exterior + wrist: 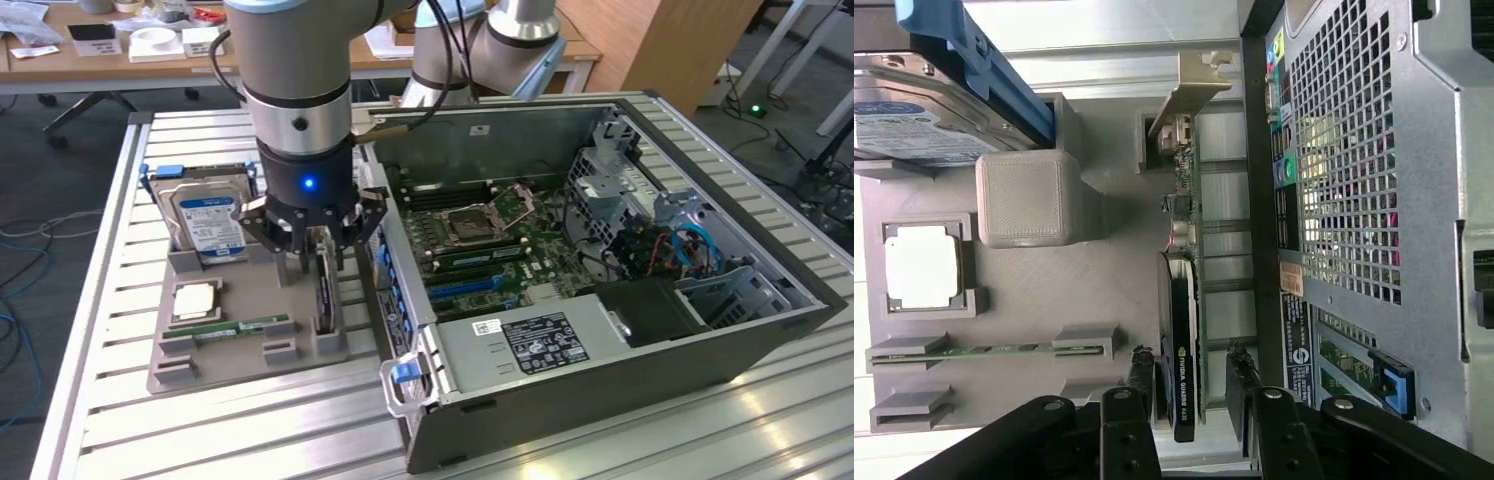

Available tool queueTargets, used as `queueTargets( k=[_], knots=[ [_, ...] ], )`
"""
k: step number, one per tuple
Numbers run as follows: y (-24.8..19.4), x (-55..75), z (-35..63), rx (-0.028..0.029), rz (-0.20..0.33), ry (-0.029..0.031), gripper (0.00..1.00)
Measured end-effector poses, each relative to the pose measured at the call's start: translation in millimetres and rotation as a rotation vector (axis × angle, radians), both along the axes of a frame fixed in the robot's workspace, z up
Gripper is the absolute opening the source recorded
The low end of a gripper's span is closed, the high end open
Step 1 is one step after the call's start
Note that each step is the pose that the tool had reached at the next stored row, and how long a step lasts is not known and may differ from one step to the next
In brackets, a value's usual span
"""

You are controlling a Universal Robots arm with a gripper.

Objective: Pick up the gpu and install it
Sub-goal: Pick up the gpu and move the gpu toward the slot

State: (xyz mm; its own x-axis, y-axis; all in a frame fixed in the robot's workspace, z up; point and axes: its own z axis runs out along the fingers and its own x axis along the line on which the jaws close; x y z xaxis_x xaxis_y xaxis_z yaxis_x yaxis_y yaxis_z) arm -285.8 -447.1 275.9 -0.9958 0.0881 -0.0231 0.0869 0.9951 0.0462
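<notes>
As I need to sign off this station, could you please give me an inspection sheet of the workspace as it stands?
Surface: slatted metal table carrying a grey holder tray and an open computer case.
Job's things: graphics card standing on edge in the tray, not yet lifted.
Clutter: hard drive, processor chip and memory stick, all in the tray.
Grippers: claw open, with one finger on either side of the graphics card.
Cables: black cable beside the arm; blue and red wires inside the case; loose cables on the floor.
Surroundings: cluttered desk and wooden cabinet behind the table.
</notes>
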Motion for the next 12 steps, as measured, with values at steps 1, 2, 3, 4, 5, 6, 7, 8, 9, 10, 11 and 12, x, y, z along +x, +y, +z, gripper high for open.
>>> queueTargets(
  k=[1, 2, 3, 4, 5, 6, 7, 8, 9, 10, 11, 12],
  knots=[
    [0.3, 0.1, -0.4, 0.0, 0.0, -0.0001, 0.43],
    [0.8, 0.1, -1.0, 0.0, 0.0, -0.0001, 0.43],
    [1.5, 0.1, -1.5, -0.0001, 0.0, 0.0001, 0.43],
    [2.4, 0.1, -2.2, 0.0, 0.0, 0.0, 0.43],
    [3.2, 0.0, -2.9, 0.0, 0.0, 0.0, 0.43],
    [4.1, 0.0, -3.5, 0.0, 0.0, 0.0, 0.43],
    [4.8, 0.0, -4.7, 0.0, 0.0, -0.0001, 0.43],
    [5.4, 0.0, -6.0, 0.0002, 0.0, -0.0002, 0.43],
    [5.9, 0.1, -7.3, 0.0002, 0.0, -0.0001, 0.43],
    [6.4, 0.1, -8.6, 0.0001, 0.0, -0.0001, 0.43],
    [7.0, 0.1, -9.9, 0.0001, 0.0, -0.0001, 0.43],
    [7.6, 0.1, -11.2, 0.0001, 0.0, 0.0, 0.43]
  ],
)
